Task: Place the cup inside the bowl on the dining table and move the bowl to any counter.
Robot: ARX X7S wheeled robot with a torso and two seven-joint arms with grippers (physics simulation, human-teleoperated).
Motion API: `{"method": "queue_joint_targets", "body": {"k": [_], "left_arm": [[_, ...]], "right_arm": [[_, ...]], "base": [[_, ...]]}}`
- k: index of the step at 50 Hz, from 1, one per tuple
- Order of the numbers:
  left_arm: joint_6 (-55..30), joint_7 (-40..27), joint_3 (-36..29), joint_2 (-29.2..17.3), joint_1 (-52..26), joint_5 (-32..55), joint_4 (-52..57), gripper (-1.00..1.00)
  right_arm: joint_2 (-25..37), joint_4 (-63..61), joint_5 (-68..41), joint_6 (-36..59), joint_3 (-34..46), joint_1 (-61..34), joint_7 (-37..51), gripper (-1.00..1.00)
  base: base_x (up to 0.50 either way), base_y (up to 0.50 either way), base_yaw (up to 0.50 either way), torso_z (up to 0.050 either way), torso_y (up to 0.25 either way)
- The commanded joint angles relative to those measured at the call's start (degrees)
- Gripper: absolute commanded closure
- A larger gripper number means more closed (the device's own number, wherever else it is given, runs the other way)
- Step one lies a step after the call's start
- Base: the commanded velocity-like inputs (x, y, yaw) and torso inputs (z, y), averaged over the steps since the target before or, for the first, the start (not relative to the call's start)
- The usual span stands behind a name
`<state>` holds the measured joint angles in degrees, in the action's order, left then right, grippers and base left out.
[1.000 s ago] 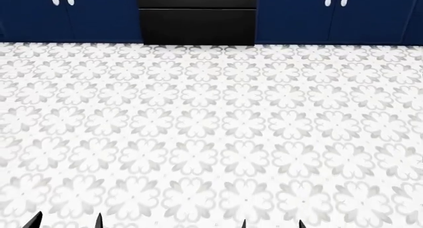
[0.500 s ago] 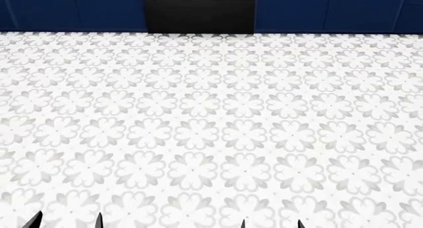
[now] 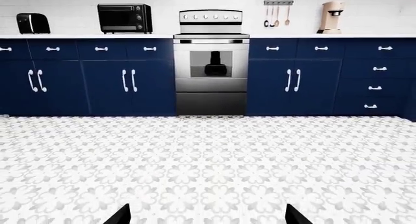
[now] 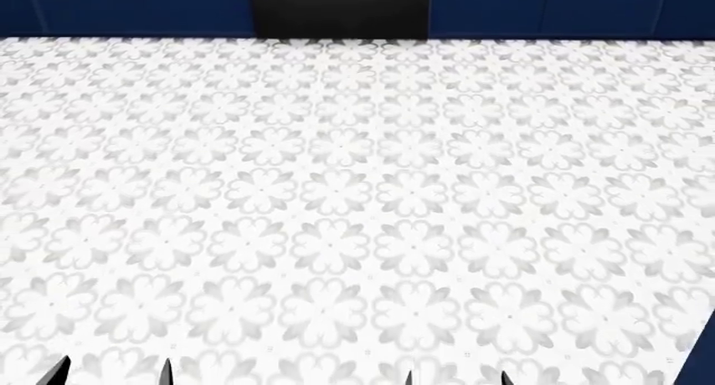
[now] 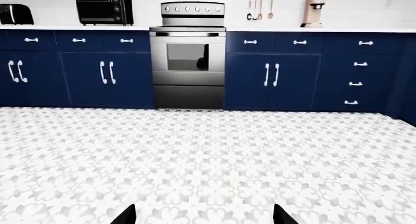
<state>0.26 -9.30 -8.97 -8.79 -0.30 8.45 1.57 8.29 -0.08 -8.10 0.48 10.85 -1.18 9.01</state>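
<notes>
No cup, bowl or dining table is seen in any current view, so where the task's things are cannot be told. The head view is filled by patterned floor tiles [image 4: 357,209], with a strip of navy cabinets [image 4: 123,8] and the dark oven base [image 4: 341,8] along the far edge. Both wrist views face a kitchen wall: stove [image 3: 211,58], toaster oven [image 3: 124,17], black toaster [image 3: 32,23], hanging utensils [image 3: 277,13], a beige coffee machine [image 3: 331,17] and a white counter [image 3: 85,36] over the cabinets. Only the dark fingertips of the left gripper [image 3: 208,215] and the right gripper [image 5: 204,215] are shown; on each they are set wide apart with nothing between them, so both are judged spread and empty. The step in hand is judged to be search or approach; no grasp has been made and the task looks barely begun. For the next move, the base or head would need to be turned until the dining table with the bowl and cup is brought into view, before any reach can be planned. The counter is noted as a possible drop-off later.
</notes>
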Motion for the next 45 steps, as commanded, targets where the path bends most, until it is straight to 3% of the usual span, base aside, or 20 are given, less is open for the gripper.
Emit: {"method": "queue_joint_targets", "body": {"k": [1, 45], "left_arm": [[0.07, -0.49, -0.55, -0.29, -0.09, 0.27, 0.03, -1.0], [0.18, -2.11, -2.46, -1.34, -0.23, 1.14, 0.28, -1.0]], "right_arm": [[0.39, -0.01, -0.37, -0.09, 0.51, -0.07, 0.43, -1.0], [1.66, 0.52, -1.51, 0.07, 2.44, -0.67, 1.58, -1.0]], "base": [[-0.5, 0.0, 0.0, 0.0, 0.0], [-0.5, 0.0, 0.0, 0.0, 0.0]]}}
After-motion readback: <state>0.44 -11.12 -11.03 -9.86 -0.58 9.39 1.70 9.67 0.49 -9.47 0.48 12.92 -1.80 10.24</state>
